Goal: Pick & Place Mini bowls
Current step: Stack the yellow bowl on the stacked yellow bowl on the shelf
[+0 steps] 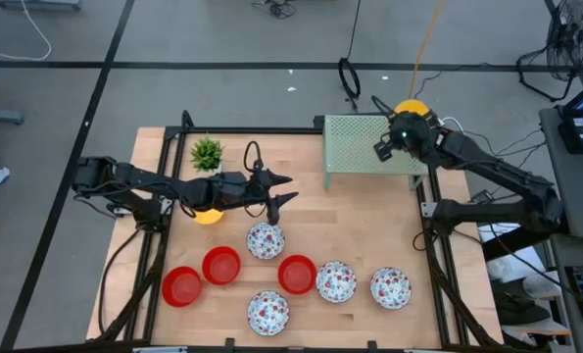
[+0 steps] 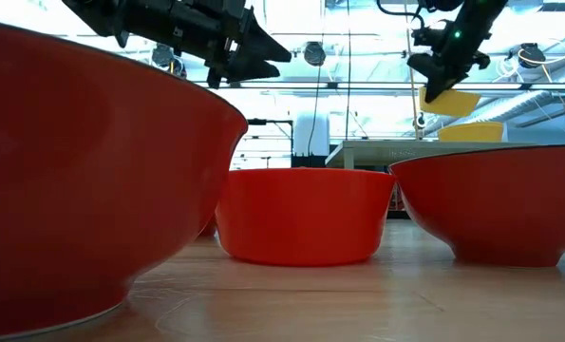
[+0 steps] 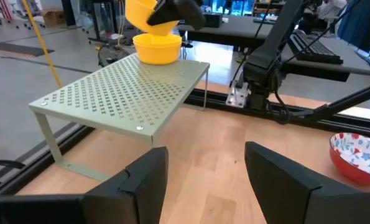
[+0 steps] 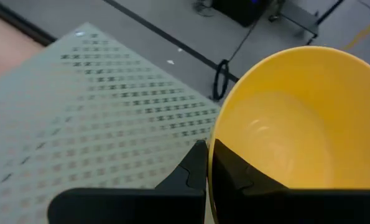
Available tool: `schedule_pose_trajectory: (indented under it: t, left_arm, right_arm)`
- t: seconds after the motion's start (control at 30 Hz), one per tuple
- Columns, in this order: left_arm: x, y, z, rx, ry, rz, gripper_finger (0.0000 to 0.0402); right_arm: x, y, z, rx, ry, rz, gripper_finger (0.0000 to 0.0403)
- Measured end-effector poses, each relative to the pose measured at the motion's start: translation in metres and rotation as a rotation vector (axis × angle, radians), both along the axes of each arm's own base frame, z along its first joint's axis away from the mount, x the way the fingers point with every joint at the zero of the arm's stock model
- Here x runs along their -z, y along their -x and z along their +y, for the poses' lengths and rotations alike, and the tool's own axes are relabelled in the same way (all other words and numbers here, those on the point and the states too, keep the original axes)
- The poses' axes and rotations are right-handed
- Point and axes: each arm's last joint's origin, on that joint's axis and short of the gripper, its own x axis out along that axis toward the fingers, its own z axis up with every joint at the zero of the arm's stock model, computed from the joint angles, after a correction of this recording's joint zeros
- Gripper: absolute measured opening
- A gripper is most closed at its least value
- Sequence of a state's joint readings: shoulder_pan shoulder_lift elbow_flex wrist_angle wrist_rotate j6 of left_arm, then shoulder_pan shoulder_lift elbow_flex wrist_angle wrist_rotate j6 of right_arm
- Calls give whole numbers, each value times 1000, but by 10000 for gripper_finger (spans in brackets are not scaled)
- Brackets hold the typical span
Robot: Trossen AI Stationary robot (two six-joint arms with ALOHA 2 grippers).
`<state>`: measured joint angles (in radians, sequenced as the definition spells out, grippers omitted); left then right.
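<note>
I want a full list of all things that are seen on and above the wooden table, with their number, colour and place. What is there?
small plain yellow bowls: three, yellow; one held above the shelf, one standing on the shelf, one on the table under the left arm
small plain red bowls: three, red; front left and centre
white bowls with red floral speckles: four; centre and front
perforated metal shelf: one, pale green; back right
small potted plant: one, green; back left
wooden table: one, light brown
left gripper: dark, open, empty, over the middle
right gripper: dark, shut on the held yellow bowl's rim
</note>
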<state>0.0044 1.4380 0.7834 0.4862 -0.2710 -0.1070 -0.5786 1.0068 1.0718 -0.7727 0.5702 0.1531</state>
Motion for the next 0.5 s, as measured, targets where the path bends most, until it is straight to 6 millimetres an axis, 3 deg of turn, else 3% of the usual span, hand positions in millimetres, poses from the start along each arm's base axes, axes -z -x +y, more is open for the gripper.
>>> schedule_pose_trajectory:
  t: [0.3, 0.5]
  left_arm:
    - [2, 0, 0, 1, -5, 22, 216]
    - [2, 0, 0, 1, -7, 23, 216]
  right_arm:
    - [10, 20, -13, 160, -90, 67, 0]
    - [11, 19, -12, 130, -166, 0, 0]
